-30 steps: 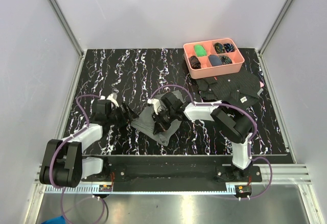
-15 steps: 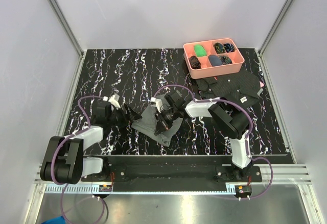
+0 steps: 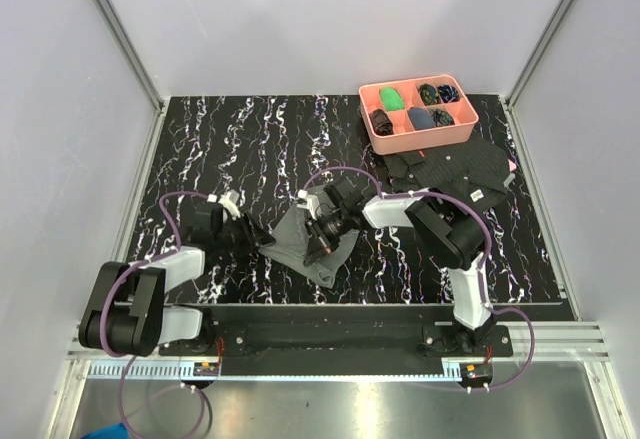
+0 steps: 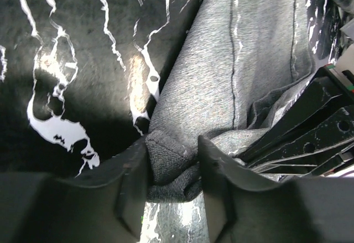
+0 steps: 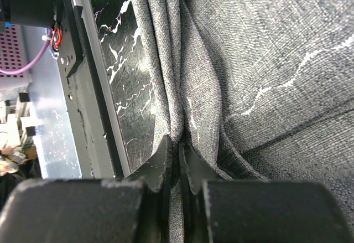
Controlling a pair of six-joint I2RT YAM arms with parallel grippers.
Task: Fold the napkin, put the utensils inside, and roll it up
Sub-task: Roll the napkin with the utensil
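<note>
One grey napkin [image 3: 303,242] is seen bunched into a crumpled, partly folded heap on the tabletop [image 3: 230,139], directly between the two end effectors. Its left edge is being taken by the left end effector [image 3: 252,231]: in the left wrist view a thick fold of the woven cloth is shown filling the gap between the jaws and touching both of them, and the jaws, part-way apart, are still closing on the cloth. From there the fabric is spread away ahead of the end effector, and a dark stitched line can be followed along it.

The right side of the heap is held by the right end effector [image 3: 318,231]. In the right wrist view its jaws are drawn almost together, with a thin pleat of the grey fabric pinched between them; several narrow pleats are gathered just ahead of the tips.

The two end effectors are set close together, with only the napkin between them.

Beyond the right end effector and off to its right, a black patterned cloth [image 3: 450,174] is laid flat. Farther beyond it, a pink tray [image 3: 420,140] with small dark and green items is placed, well apart from both end effectors.
</note>
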